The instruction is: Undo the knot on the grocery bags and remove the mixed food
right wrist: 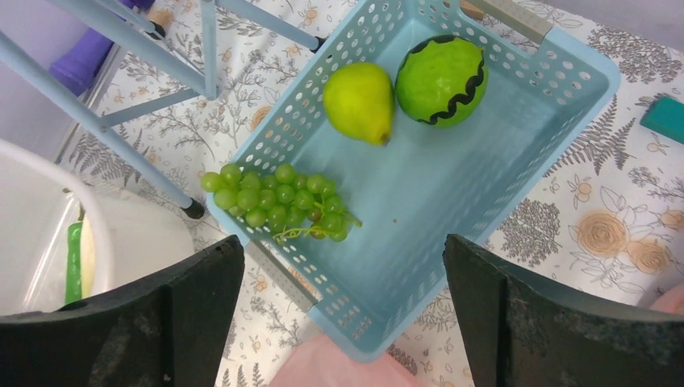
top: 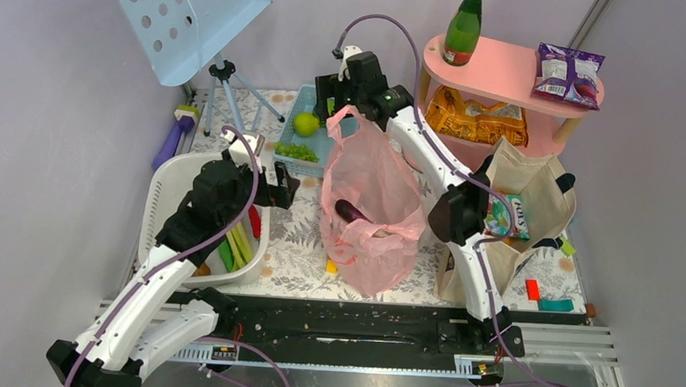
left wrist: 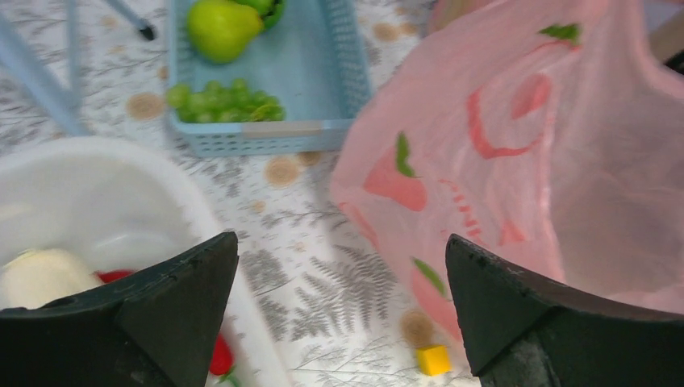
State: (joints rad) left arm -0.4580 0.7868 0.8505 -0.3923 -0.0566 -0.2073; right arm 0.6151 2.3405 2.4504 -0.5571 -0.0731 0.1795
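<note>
The pink plastic bag (top: 370,204) stands open mid-table with a dark aubergine (top: 352,212) inside. It also shows in the left wrist view (left wrist: 524,161). The beige tote (top: 534,203) stands to its right with a snack packet (top: 507,215) in it. My left gripper (top: 286,190) (left wrist: 339,250) is open and empty, just left of the pink bag. My right gripper (top: 331,100) (right wrist: 340,246) is open and empty above the blue basket, at the bag's raised top edge (right wrist: 339,367). A pear (right wrist: 359,101) lies in the basket. Leeks (top: 239,246) lie in the white tub.
The blue basket (right wrist: 565,72) also holds green grapes (right wrist: 278,201) and a green ball (right wrist: 441,79). A white tub (top: 166,202) sits at left, a tripod stand (top: 226,72) behind it. A pink shelf (top: 506,60) carries a green bottle (top: 463,27), purple packet (top: 567,74) and orange packets (top: 476,121). A yellow cube (left wrist: 433,359) lies by the bag.
</note>
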